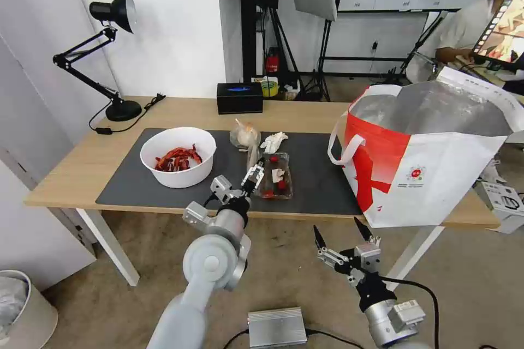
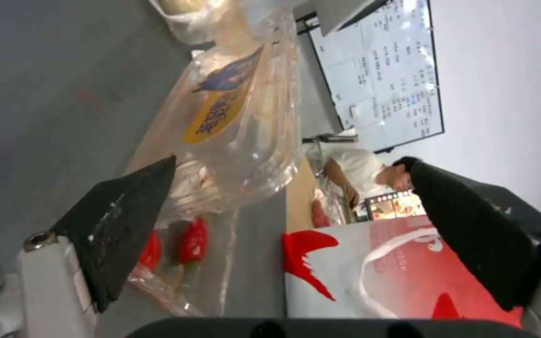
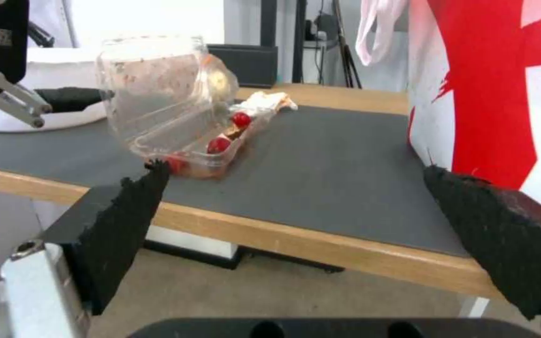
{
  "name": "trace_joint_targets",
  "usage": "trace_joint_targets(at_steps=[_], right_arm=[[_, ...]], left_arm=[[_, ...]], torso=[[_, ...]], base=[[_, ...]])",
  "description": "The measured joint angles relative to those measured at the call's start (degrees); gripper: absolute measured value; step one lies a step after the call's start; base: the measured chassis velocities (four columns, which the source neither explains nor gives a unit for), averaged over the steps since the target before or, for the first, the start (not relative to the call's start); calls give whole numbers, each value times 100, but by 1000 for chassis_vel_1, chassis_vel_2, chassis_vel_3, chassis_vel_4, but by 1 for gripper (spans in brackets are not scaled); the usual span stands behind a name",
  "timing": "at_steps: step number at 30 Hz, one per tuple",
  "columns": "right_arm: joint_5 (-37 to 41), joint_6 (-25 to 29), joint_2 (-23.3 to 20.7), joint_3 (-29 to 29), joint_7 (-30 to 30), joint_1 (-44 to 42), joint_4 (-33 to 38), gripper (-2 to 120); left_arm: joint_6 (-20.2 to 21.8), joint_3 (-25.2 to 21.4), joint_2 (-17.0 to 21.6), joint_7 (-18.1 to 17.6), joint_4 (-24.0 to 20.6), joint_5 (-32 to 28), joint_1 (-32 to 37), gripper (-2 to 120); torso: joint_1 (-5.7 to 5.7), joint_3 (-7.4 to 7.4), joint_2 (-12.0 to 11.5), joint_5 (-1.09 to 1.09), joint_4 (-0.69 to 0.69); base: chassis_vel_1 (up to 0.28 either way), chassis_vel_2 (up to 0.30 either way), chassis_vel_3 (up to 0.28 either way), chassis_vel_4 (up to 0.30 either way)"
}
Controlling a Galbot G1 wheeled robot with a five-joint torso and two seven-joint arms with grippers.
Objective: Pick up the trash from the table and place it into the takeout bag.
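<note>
Matte grey mat (image 1: pixel 322 185); glossy clear clamshell (image 1: pixel 275 176); left tool (image 1: pixel 253 175) spread.

tabletop (image 1: pixel 305 112): light wood, matt | mat (image 1: pixel 322 174): dark, matt | clamshell tray (image 1: pixel 275 177): clear glossy plastic | takeout bag (image 1: pixel 436 174): foil-lined

Grey rounded arm joints, silver gripper (image 1: pixel 255 173) brackets, black wedge pads, black cable
</note>
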Motion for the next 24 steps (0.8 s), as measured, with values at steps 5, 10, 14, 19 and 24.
trace_joint_targets(at_steps=[5, 10, 14, 19, 24], right_arm=[[-49, 66, 48, 25, -1, -67, 36, 100], [-84, 80, 91, 47, -1, -111, 80, 100], [-101, 89, 129, 96, -2, -163, 128, 100], [-113, 102, 178, 157, -4, -229, 197, 100], [-113, 110, 183, 207, -10, -281, 260, 100]], left_arm=[[-5, 83, -1, 73, -24, 1, -32, 100], [-5, 153, 1, 109, -59, -9, -52, 100], [1, 267, -37, 136, -64, -64, -58, 100], [35, 370, -127, 184, -59, -107, -82, 100], [109, 393, -85, 191, 24, 202, -142, 100]], torso=[[0, 0, 0, 0, 0], [0, 0, 0, 0, 0], [0, 0, 0, 0, 0], [0, 0, 0, 0, 0], [0, 0, 0, 0, 0]], base=[[0, 0, 0, 0], [0, 0, 0, 0], [0, 0, 0, 0], [0, 0, 0, 0], [0, 0, 0, 0]])
